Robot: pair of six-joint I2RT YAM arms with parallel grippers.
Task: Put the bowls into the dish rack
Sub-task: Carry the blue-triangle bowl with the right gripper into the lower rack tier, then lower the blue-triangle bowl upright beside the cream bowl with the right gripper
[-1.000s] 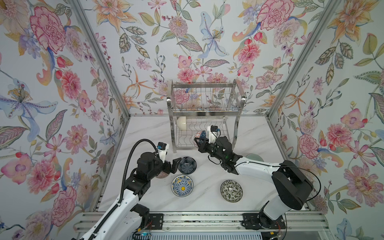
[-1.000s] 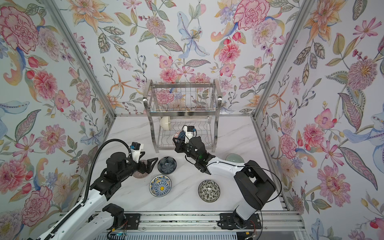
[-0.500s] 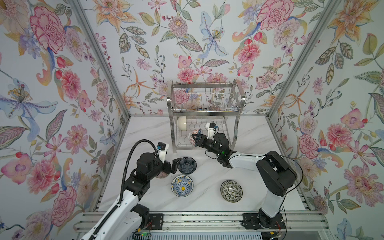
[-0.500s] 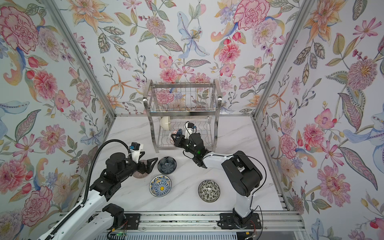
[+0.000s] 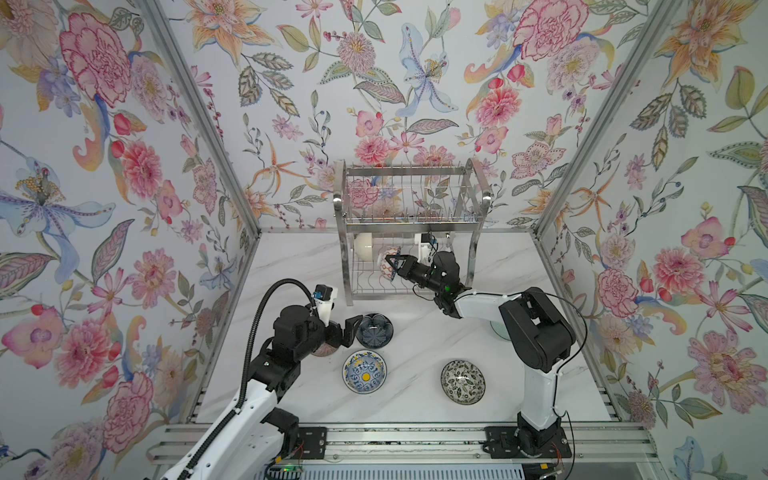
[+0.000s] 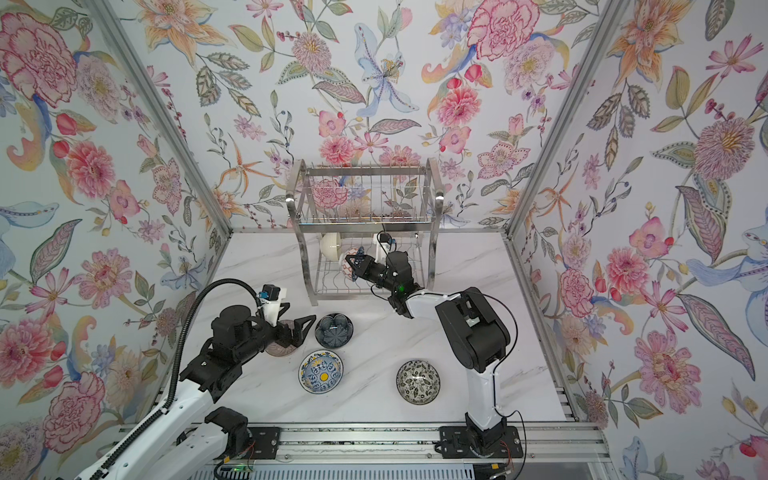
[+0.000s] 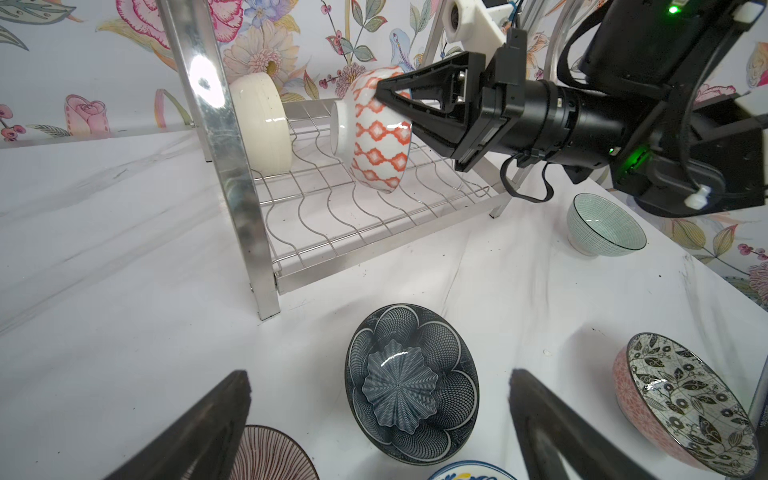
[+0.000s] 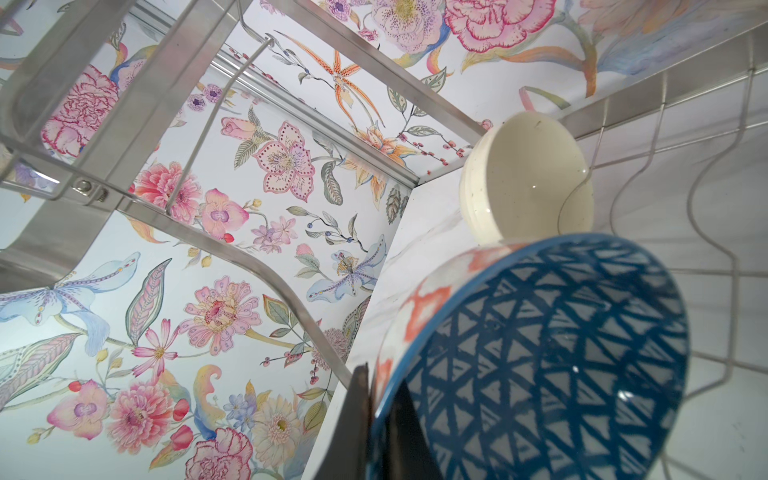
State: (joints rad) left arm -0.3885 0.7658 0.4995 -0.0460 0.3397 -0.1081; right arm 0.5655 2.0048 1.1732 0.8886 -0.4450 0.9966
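Observation:
My right gripper (image 5: 390, 261) is shut on the rim of the blue lattice bowl (image 7: 378, 137), one finger inside and one outside. It holds the bowl on edge, just above or on the wavy lower shelf of the dish rack (image 5: 341, 249), beside the cream bowl (image 5: 363, 246) that stands there on edge. My left gripper (image 5: 351, 330) hangs open over the table, with the dark navy bowl (image 5: 374, 330) just in front of its fingertips and the mauve ribbed bowl (image 7: 270, 457) partly hidden under it.
On the marble table lie the yellow-centred bowl (image 5: 364, 371) and the black-white leafy bowl (image 5: 462, 381). The pale green bowl (image 7: 602, 224) sits behind my right arm. The rack's upper tier (image 5: 407, 195) holds nothing. Flowered walls close in three sides.
My right gripper has carried the blue lattice bowl deeper into the rack's lower tier, close to the cream bowl. The left arm has stayed still.

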